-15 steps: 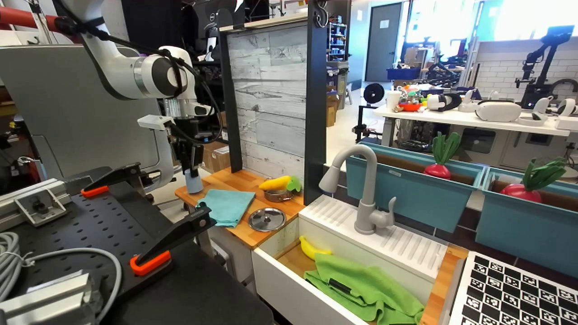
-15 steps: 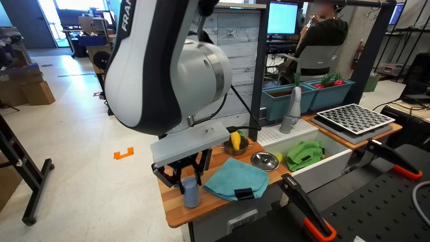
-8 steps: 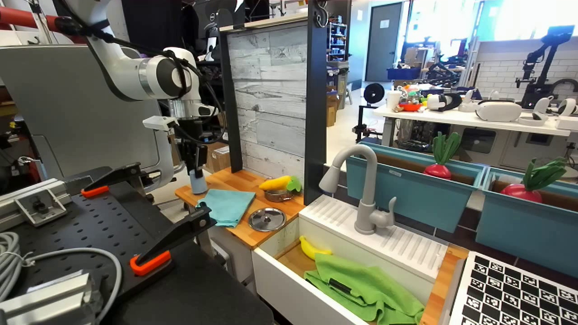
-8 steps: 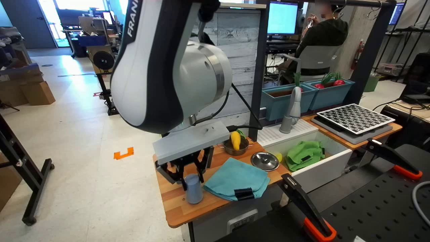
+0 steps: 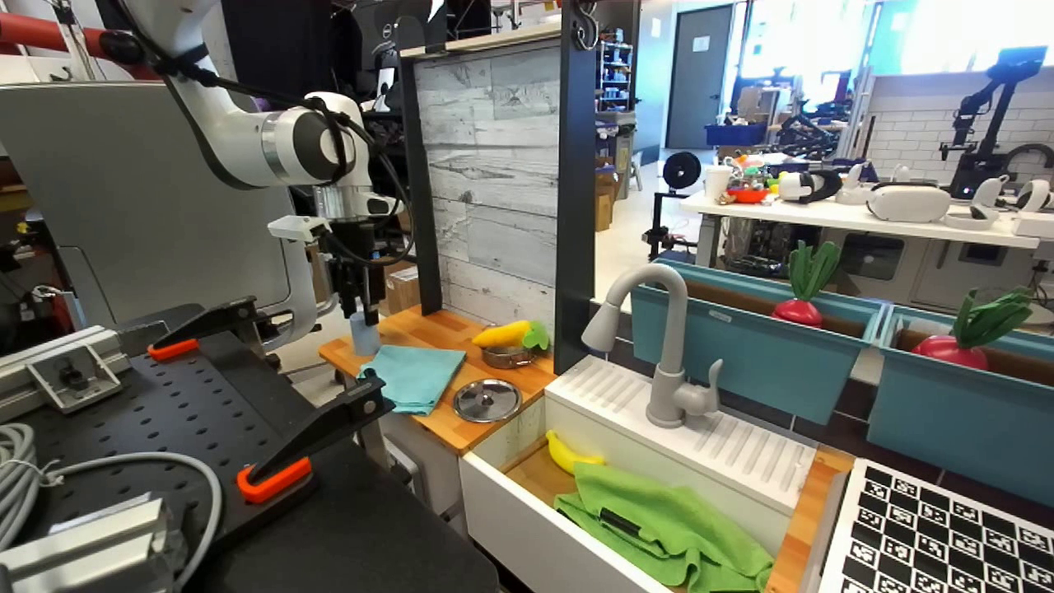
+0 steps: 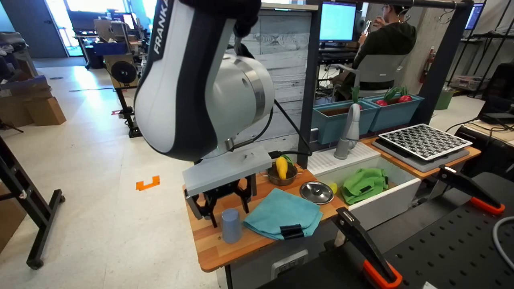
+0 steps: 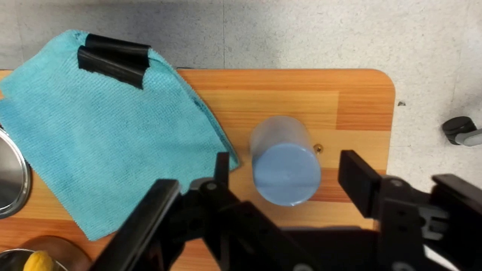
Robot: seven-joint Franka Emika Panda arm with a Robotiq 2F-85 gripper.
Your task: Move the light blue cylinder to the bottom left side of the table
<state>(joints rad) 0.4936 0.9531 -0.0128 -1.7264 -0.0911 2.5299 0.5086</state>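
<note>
The wooden table carries a light blue cylinder, teal cloth, metal lid and pot

Sink: foreground in an exterior view, whose camera looks obliquely down across it to the farther table.
Robot arm: near and large in an exterior view, which looks down along the table toward the checkerboard.
Table end: wrist view, close, looking steeply down on it.
Blue cloth: common to all three views.
</note>
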